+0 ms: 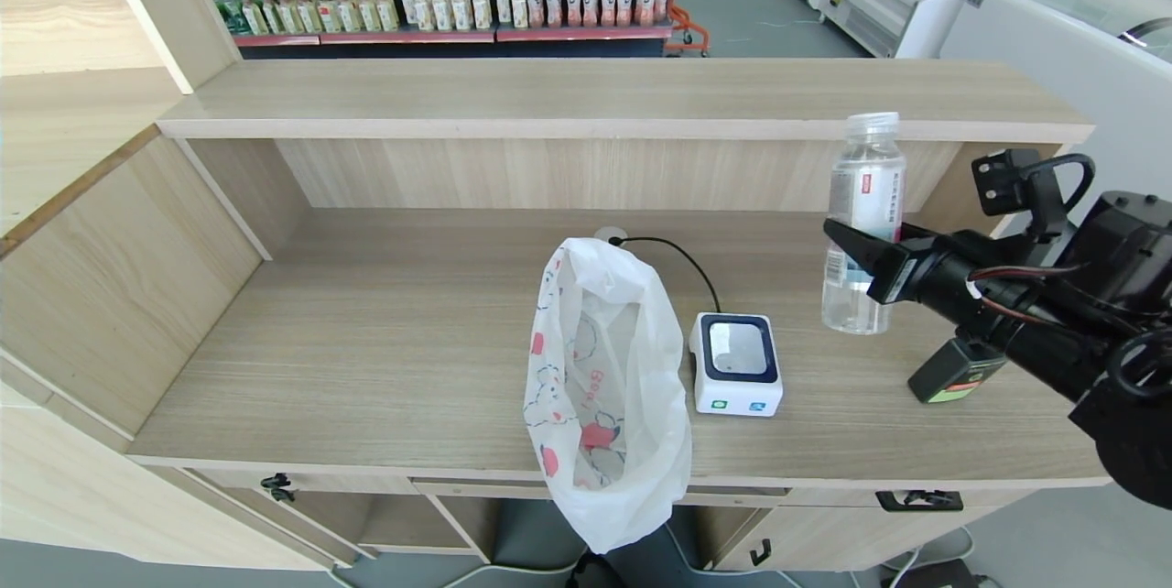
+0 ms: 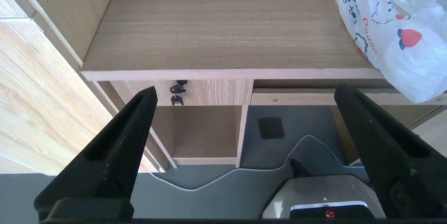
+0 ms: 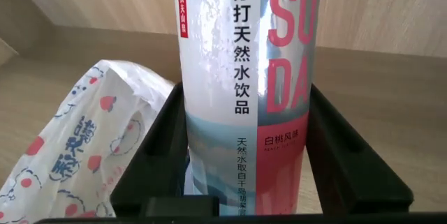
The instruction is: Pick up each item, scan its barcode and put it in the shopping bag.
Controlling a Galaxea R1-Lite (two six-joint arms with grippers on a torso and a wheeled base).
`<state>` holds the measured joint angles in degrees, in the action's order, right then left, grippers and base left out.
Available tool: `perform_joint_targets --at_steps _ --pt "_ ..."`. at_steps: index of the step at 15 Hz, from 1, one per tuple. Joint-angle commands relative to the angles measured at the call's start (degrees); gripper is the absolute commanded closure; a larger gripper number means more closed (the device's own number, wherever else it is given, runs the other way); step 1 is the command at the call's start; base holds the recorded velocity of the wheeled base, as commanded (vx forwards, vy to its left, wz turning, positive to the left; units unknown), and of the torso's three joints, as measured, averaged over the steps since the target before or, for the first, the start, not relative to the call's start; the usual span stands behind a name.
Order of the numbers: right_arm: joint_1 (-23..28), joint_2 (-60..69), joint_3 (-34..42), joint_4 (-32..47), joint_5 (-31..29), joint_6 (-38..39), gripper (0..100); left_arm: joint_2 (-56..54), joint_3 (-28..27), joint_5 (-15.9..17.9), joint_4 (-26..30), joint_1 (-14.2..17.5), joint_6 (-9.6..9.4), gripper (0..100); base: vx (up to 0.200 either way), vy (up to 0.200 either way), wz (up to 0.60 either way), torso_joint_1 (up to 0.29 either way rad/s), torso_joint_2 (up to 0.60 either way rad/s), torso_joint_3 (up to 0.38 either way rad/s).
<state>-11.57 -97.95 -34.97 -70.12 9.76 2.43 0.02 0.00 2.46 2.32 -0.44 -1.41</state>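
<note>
The bottle (image 1: 863,222) was held upright between the fingers of the right gripper (image 1: 865,254), which were closed against its labelled sides. The scanner (image 1: 736,362) was seen on the counter (image 1: 385,341) to that gripper's left and nearer the robot, and the shopping bag (image 1: 604,386) stood just beyond it on the same side, its mouth open. A small dark box (image 1: 952,370) lay on the counter beneath the right arm, behind the gripper. The left gripper (image 2: 244,93) was held with its fingers spread wide and nothing between them, before the counter's front edge, the bag off to its right.
</note>
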Motion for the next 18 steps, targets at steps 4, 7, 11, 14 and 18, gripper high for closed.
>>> perform_joint_targets --at_steps 4,7,11,14,18 --pt "-2.85 1.62 0.52 -0.63 -0.18 -0.49 100 -0.02 0.00 0.00 0.06 0.00 0.01 0 0.000 0.000 0.00 0.000 0.00 0.000" --pt "-3.37 1.45 -0.45 -0.81 0.08 -2.78 100 -0.02 0.00 0.00 0.06 0.00 0.10 0 0.000 0.000 0.00 0.000 0.00 0.000" --pt "-4.87 1.01 -2.64 -0.90 0.08 -5.33 100 -0.02 0.00 0.00 0.06 0.00 0.01 0 0.000 0.000 0.00 0.000 0.00 0.000" --pt "-6.98 -3.65 -7.48 -7.22 0.08 -10.34 100 -0.02 0.00 0.00 0.06 0.00 -0.08 0 0.000 0.200 0.00 -0.004 0.00 0.002" --pt "-11.72 -10.24 -9.23 -13.38 -0.45 -13.41 100 -0.02 0.00 0.00 0.06 0.00 0.01 0 0.000 0.050 0.00 0.004 0.00 -0.002"
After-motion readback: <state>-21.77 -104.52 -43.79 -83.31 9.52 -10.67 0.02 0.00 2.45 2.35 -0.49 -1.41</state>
